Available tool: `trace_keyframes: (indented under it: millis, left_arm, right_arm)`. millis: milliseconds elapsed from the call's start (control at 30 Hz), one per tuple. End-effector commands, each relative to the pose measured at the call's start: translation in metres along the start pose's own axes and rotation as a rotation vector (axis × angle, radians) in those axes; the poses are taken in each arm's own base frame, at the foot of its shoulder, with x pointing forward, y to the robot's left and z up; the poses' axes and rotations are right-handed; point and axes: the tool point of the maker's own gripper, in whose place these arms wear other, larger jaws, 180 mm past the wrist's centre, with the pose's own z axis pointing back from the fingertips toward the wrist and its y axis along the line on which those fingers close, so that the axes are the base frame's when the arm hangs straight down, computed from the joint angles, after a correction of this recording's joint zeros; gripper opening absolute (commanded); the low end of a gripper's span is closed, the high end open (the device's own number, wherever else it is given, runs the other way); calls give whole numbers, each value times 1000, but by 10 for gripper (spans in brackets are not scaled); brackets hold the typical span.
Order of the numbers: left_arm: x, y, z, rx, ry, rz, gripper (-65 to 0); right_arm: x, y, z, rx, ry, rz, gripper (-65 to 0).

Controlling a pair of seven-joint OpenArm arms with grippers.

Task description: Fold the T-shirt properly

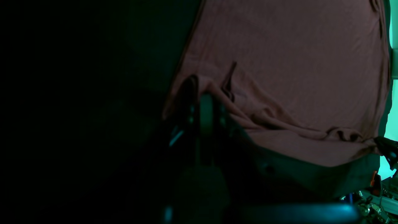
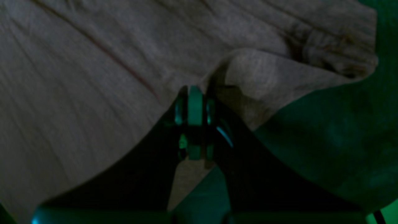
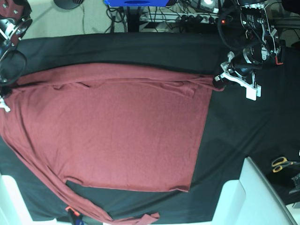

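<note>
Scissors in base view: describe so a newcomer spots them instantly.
Start at the black cloth table carrying the large maroon knit T-shirt. Go to its right edge, beyond the white panel. The small yellow-handled scissors lie there, the only yellow thing.

Not seeing any readable text, labels, brand names, numbers or signs in any of the three views, honestly.
</note>
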Motion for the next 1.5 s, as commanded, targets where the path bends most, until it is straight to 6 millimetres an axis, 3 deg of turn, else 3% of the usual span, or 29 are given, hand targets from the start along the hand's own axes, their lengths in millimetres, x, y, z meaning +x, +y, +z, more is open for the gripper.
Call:
trace_keyframes:
  millis: [0, 100, 200, 467, 567, 667, 867, 1000, 1133, 1233, 1300, 1400, 1433, 1467]
  left_arm:
    - [11, -3, 3, -12, -31, -12, -650]
    - [13, -3, 3, -13, -35, -16, -650]
    - [13, -4, 3, -14, -36, -17, -629]
    - [25, -7, 3, -23, -64, -16, -252]
    - [39, -14, 4, -35, -96, -33, -169]
    - [54, -24, 8, -50, -134, -67, -151]
    - [83, -41, 31, -60, -232, -134, -153]
    - [98, -32, 64, -13, -315, -163, -153]
    - [82, -19, 77, 29, -292, -167, -156]
    - [60, -8, 79, 56, -237, -161, -181]
    - [48, -2, 80, 69, -208, -154, -272]
    - [29, 8, 82, 88, -164, -133, -523]
    - [23, 14, 81, 99, -146, -122, -634]
    - [16, 20, 80, 108, -128, -105, -650]
  right_arm:
    - [28, 3, 9, 9, -71, 2, -641]
    - [28, 3, 9, 9, -71, 2, -633]
    - [32, -2, 12, 13, -87, -37, -561]
    - [42, -10, 19, 20, -127, -86, -357]
    - [56, -1, 31, 48, -186, -32, -348]
    - [73, 9, 52, 99, -283, -1, -348]
    - [86, -2, 82, 70, -385, 17, -350]
    - [70, -15, 97, 53, -424, 58, -350]
    - [42, -5, 103, 156, -420, 219, -353]
    - [27, -11, 101, 183, -398, 230, -357]
    - [10, -19, 98, 201, -382, 180, -398]
    - [-14, -25, 95, 231, -354, 128, -488]
    - [-23, -26, 93, 238, -340, 122, -522]
    - [-33, -23, 89, 245, -311, 136, -554]
